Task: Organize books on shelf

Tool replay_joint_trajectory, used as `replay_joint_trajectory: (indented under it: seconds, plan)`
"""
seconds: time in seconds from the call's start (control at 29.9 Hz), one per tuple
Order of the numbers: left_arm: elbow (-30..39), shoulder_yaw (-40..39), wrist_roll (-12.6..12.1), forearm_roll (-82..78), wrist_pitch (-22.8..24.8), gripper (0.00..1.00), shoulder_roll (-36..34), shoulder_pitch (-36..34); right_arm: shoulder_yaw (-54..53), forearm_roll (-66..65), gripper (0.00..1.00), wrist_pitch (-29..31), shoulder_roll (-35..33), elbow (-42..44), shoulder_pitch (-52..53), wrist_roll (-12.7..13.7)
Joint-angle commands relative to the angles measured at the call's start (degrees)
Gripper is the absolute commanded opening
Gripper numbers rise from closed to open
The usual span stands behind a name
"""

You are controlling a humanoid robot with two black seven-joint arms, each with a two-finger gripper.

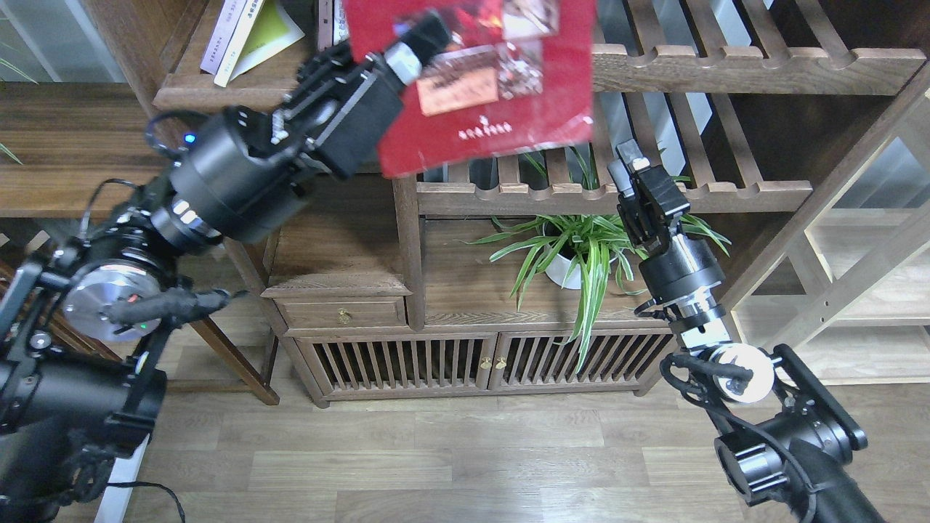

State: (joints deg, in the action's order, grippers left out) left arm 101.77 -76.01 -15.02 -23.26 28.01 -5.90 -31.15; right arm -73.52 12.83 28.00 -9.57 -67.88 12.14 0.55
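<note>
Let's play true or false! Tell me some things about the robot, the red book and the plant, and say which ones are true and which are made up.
1. The left pincer is holding the red book. True.
2. The right pincer is holding the red book too. False: it holds nothing and stands apart from the book, below its right corner.
3. The green plant sits in a white pot inside the bookcase. True.
4. The red book is lying flat on the floor. False: it is up in the air, near the top of the view.
5. A yellow-green book leans on the shelf at the upper left. True.
</note>
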Motion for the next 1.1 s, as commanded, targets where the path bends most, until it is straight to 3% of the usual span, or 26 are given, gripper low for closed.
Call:
replay_joint_trajectory:
  seconds: [0.0,0.47,0.77,1.07]
  plan:
    - [0.0,-5.2,-0.2,-1.1,0.0,0.0,-0.1,1.7,0.3,0.0,0.54,0.0,0.2,0.7,0.0,0.0]
    - [-0.6,-18.6,0.0,-3.6,-0.2,0.0,-0.2,5.5,0.7,0.0,0.54,0.0,0.8,4.2,0.4,0.0]
    - [-1.8,-23.4,0.3,-4.0,-9.1,0.0,-0.1,5.3,0.7,0.0,0.54,0.0,1.0,5.9,2.3,0.0]
    - [-1.9,-25.1,0.2,-4.0,-13.7,0.0,-2.6,5.1,0.8,0.0,0.54,0.0,1.0,6.5,2.0,0.0]
